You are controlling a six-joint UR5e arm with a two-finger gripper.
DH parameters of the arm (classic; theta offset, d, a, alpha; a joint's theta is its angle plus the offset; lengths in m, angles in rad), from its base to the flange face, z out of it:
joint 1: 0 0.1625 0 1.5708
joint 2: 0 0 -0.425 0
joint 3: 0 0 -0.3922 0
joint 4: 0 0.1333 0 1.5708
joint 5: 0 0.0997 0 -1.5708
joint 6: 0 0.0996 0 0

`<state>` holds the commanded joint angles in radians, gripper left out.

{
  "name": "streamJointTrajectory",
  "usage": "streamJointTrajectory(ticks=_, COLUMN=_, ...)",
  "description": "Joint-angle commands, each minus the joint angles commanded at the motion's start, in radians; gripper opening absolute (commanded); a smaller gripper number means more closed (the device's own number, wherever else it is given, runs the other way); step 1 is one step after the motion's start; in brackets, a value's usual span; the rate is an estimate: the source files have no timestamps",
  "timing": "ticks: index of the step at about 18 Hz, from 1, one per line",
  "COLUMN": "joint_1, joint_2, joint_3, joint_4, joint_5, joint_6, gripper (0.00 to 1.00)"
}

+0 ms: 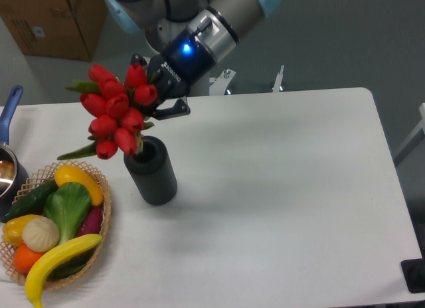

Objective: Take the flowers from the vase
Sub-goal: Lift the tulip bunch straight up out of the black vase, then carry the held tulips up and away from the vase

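1 gripper pinches the flowers above the vase, which stands on the white table. Left lies a basket; far left, a cardboard box.

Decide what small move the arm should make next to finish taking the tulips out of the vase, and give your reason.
Probably a further short lift, straight up. The gripper is shut on the flowers, whose buds hang just over the mouth of the vase. The stem ends are hidden, so they may not be clear of the rim.
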<state>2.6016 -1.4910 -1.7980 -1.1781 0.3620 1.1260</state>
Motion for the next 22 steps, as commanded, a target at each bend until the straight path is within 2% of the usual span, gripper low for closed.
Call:
streamJointTrajectory(ticks=5, joint_1=0.035, joint_2=0.006, joint_3=0.060, joint_4=0.006, joint_5=0.003, joint_6=-0.032, gripper=0.00)
streamJointTrajectory(ticks=7, joint_1=0.087, joint_2=0.009, joint_3=0.087, joint_4=0.008, joint_5=0.011, joint_6=-0.028, gripper=0.00)
streamJointTrajectory(ticks=9, joint_1=0.135, joint_2=0.008, joint_3=0.141, joint_4=0.012, joint_5=0.043, joint_6=-0.026, gripper=0.00)
streamJointTrajectory(ticks=12, joint_1=0.221, joint_2=-0.003, joint_3=0.186, joint_4=0.009, joint_5=0.171, joint_6=0.013, gripper=0.00)
streamJointTrajectory(ticks=13, joint_1=0.221, joint_2=-0.005, joint_3=0.183, joint_4=0.009, joint_5=0.216, joint_6=0.047, gripper=0.00)
streamJointTrajectory(ticks=14, joint_1=0.227, joint_2=-0.011, joint_3=0.177, joint_4=0.003, joint_5=0.338, joint_6=0.081, gripper=0.00)
streamJointTrajectory(ticks=16, joint_1=0.232, joint_2=-0.012, joint_3=0.164, joint_4=-0.005, joint_5=0.486, joint_6=0.084, gripper=0.00)
streamJointTrajectory(ticks=22, joint_1=0.210, joint_2=-0.049, joint_3=0.118, joint_4=-0.002, joint_5=0.708, joint_6=0.086, gripper=0.00)
